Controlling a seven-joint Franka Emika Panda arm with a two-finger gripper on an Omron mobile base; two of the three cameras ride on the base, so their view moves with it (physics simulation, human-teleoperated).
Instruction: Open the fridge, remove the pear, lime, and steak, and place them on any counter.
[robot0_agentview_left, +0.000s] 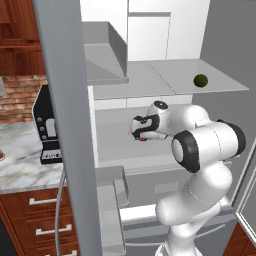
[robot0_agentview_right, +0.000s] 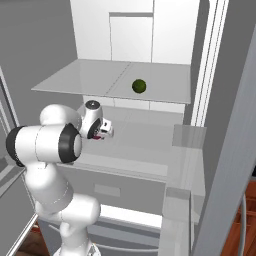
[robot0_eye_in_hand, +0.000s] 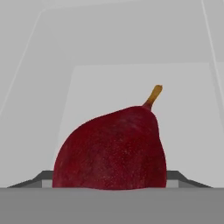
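Grey fridge stands open, white smooth shelves inside, door edge close on the arm's left. Veined marble tabletop lies left, outside the door. Hand reaches onto the middle shelf, free room around it. Dark red, finely speckled pear with tan stem sits right at the hand; fingers hidden, can't tell if clamped. Round dark green lime rests on the upper shelf, well apart.
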